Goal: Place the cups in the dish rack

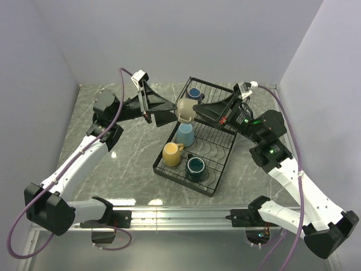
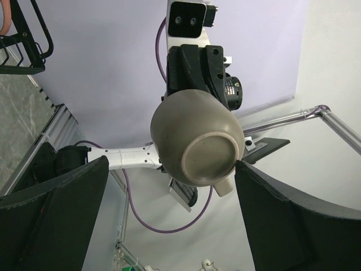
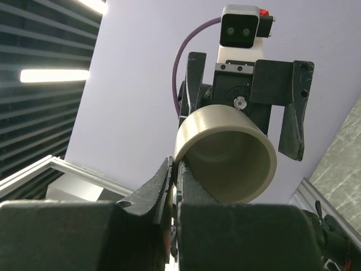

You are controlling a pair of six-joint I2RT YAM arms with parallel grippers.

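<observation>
Since the right gripper (image 3: pixel 175 175) pinches the beige-grey mug (image 1: pixel 186 110) by its rim, aloft over the dish rack's (image 1: pixel 169 175) left edge, while the left gripper (image 1: pixel 169 112) gapes wide just short of its base, holding nothing, that pinch should by my judgement hold firm until the left fingers close squarely.

Grey marbled tabletop (image 1: pixel 135 164), pale walls (image 1: pixel 169 34) on three sides, aluminium rail (image 1: pixel 180 214) along near edge.

You've got a grey table (image 1: pixel 130 152) veined white like marble, a black wire dish rack (image 1: pixel 181 180), a light blue cup (image 1: pixel 184 134), a yellow-cream cup (image 1: pixel 171 154), a dark teal-green cup (image 1: pixel 196 167), a navy cup (image 1: pixel 194 93), a beige-grey cup (image 1: pixel 185 110), black fingers (image 2: pixel 56 209), white arms (image 1: pixel 73 164), pale lilac walls (image 1: pixel 169 34).
</observation>
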